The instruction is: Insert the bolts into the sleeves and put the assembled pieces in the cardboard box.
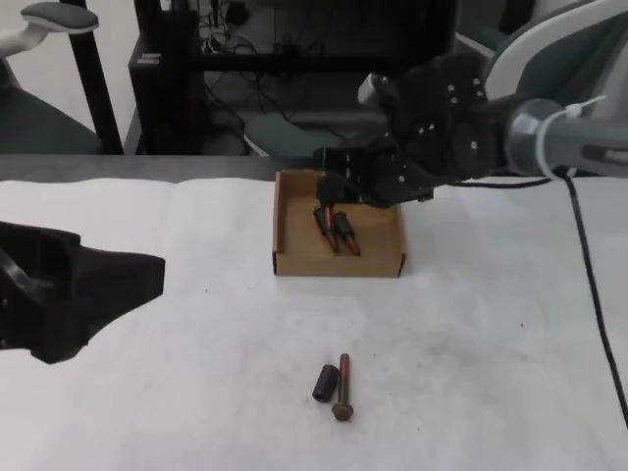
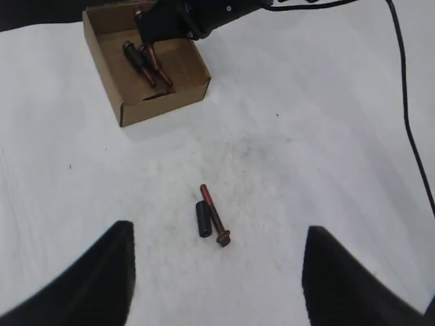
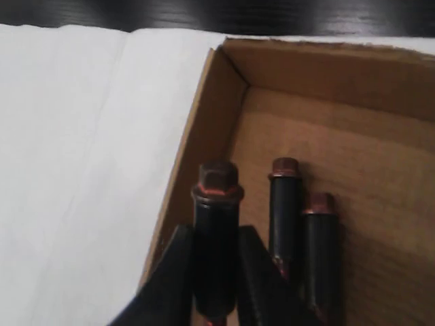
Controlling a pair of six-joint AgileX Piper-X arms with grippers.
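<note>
the right end effector point(image 3: 215, 258) hangs just above the far part of an open brown cardboard box point(image 1: 339, 263), its two fingers clamped on the black sleeve of an assembled piece point(image 3: 216, 197), whose reddish hex bolt head pokes out past the fingertips, close to one side wall of the box

two more finished pieces point(image 1: 339, 231), dark sleeves on reddish bolts, lie side by side on the box floor, just beside the held one

on the white-covered tabletop point(image 1: 491, 343), well apart from the box on the side nearer the arms, a loose black cylindrical sleeve point(image 1: 325, 382) lies just beside a loose reddish hex-headed metal bolt point(image 1: 343, 385), the two roughly parallel; whether they touch cannot be told

the left end effector point(image 2: 217, 231) hovers off to the left of that pair and the box, fingers spread wide and holding nothing

by the look of it, the held piece is about ready to be let go into the box, and the loose pair is the last one waiting to be joined

both parts appear to be rigid, smooth metal, small and dense for their size, and being round they would likely roll on the cloth if nudged

the sleeve seems best taken across its middle, and the bolt by the shank close under its head, leaving the plain end free to enter the sleeve; a slightly crooked line-up could jam it at the mouth
</note>
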